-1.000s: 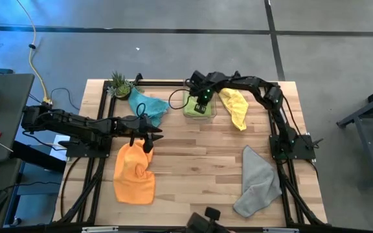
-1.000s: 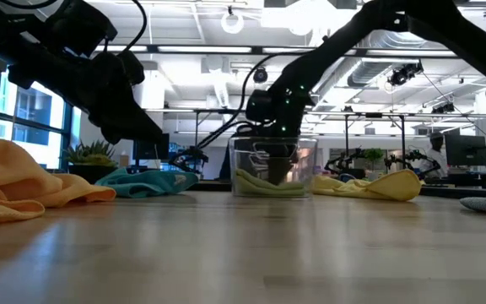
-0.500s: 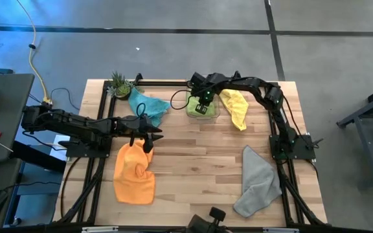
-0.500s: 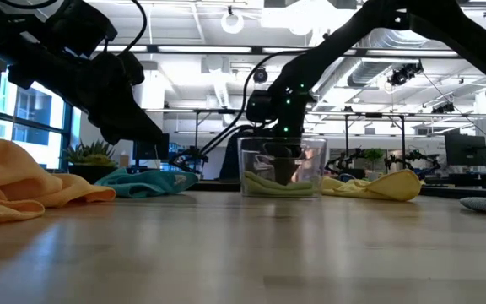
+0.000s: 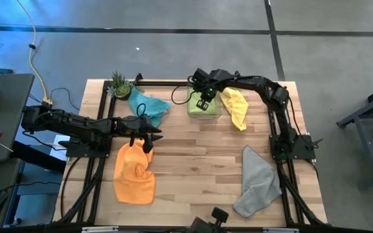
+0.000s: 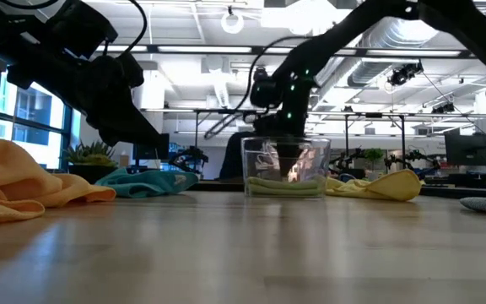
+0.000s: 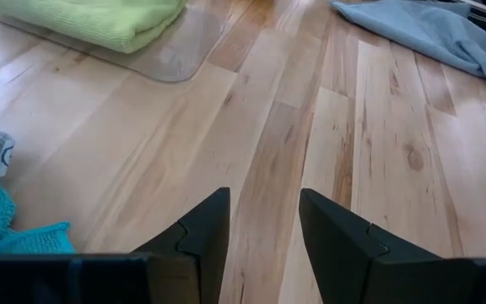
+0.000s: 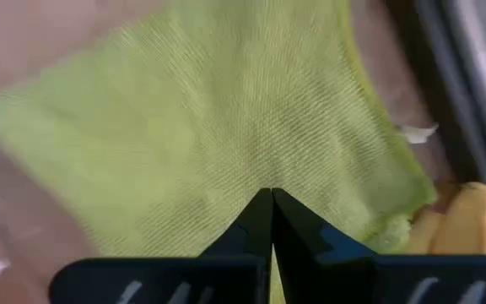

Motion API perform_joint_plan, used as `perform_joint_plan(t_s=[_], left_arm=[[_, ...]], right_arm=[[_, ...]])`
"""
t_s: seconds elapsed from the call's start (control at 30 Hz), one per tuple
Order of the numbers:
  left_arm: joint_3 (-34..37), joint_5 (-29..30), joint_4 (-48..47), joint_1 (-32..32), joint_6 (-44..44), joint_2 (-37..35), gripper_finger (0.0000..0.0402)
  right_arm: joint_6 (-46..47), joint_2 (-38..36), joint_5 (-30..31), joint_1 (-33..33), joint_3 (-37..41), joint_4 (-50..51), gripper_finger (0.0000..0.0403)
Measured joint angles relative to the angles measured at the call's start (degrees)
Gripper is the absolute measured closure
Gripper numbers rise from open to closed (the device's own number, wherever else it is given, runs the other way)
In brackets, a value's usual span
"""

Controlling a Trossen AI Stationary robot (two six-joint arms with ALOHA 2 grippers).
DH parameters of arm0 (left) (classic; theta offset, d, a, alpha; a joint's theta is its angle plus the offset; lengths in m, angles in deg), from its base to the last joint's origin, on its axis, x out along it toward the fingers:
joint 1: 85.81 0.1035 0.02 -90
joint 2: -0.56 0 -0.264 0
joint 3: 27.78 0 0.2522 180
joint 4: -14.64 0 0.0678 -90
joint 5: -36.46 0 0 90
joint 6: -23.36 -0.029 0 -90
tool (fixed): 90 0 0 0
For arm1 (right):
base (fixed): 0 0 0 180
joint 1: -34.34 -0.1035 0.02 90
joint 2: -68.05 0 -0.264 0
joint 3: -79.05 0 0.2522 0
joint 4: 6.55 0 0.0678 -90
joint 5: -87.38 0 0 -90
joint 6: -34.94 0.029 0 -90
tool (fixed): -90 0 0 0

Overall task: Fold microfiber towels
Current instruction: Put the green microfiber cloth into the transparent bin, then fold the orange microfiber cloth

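Observation:
A lime green towel (image 5: 200, 109) lies folded flat on the floor of a clear bin (image 6: 251, 165) at the table's far middle. My right gripper (image 8: 271, 201) is shut with nothing between its fingers. It points down into the bin (image 5: 205, 102), its tips just above the lime towel (image 8: 226, 110). My left gripper (image 7: 264, 228) stands open over bare wood at the table's left, between the teal towel (image 5: 149, 105) and the orange towel (image 5: 135, 173). A yellow towel (image 5: 234, 107) lies crumpled right of the bin. A grey towel (image 5: 258, 181) lies at the near right.
A small potted plant (image 5: 118, 83) stands at the far left corner. A black frame (image 5: 167, 83) runs along the table's edges. Bare wood (image 5: 199, 155) lies in the table's middle, between the towels.
My right gripper has risen inside the bin and rolled a little, staying shut. The bin with the lime green towel has slid slightly toward the table's right edge.

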Motion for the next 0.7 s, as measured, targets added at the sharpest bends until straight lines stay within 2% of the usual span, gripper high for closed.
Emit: perform_joint_plan(t_s=[0.2, 0.4, 0.57, 0.63, 0.7], left_arm=[[0.0, 0.3, -0.3, 0.0, 0.0, 0.0, 0.0268], [0.0, 0.4, -1.7, 0.0, -0.1, 0.0, 0.0269], [0.0, 0.4, -1.7, 0.0, -1.3, 0.0, 0.028], [0.0, 0.4, -1.6, 0.0, -1.7, 0.0, 0.0288], [0.0, 0.4, -1.6, 0.0, -2.1, 0.0, 0.0297]], right_arm=[[0.7, -7.6, -0.3, 0.0, 0.0, 5.4, 0.0403], [0.9, -13.9, 5.7, 0.9, 0.3, 14.7, 0.0403], [1.6, -17.6, 5.4, 2.9, 12.1, 11.1, 0.0403], [2.1, -19.2, 4.7, 3.6, 18.7, 4.8, 0.0403], [2.7, -20.7, 1.2, 4.0, 23.3, -2.7, 0.0403]])
